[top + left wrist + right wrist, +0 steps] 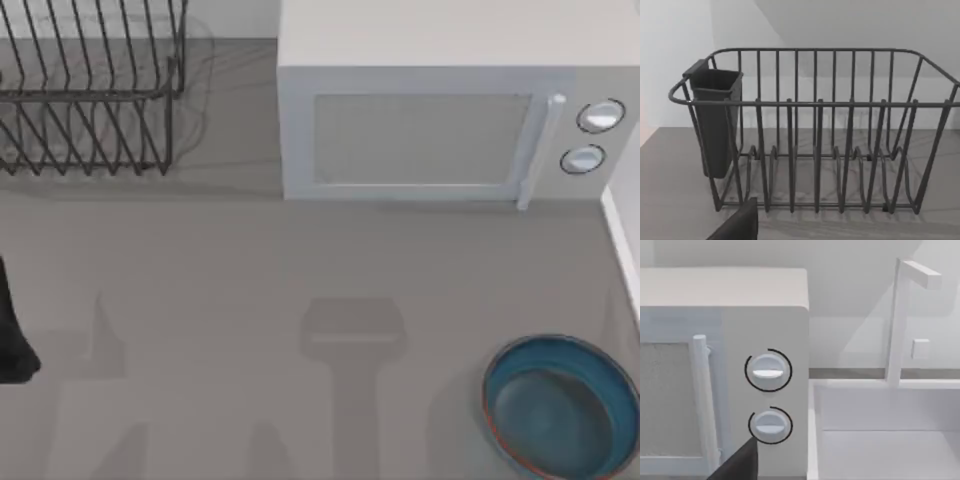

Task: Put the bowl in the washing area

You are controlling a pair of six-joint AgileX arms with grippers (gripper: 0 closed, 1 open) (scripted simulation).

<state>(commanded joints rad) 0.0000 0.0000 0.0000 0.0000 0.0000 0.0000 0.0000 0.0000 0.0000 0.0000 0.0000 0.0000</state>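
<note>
Top view shows the bowl (558, 408) sitting upright on the worktop (300, 270) at the near right, in front of the microwave (440, 120), untouched. The sink (880, 430) lies beside the microwave, presumably its destination. How either end effector stands, I cannot tell.

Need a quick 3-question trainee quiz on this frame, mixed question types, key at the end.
1. True or false: the bowl sits inside the dish rack.
2. The microwave door is: A) open B) closed.
3. Fill in: in the right wrist view, beside the microwave is a white ____ with a faucet.

Key: 1 false, it rests on the table at the top view's lower right; 2 B; 3 sink.
</note>
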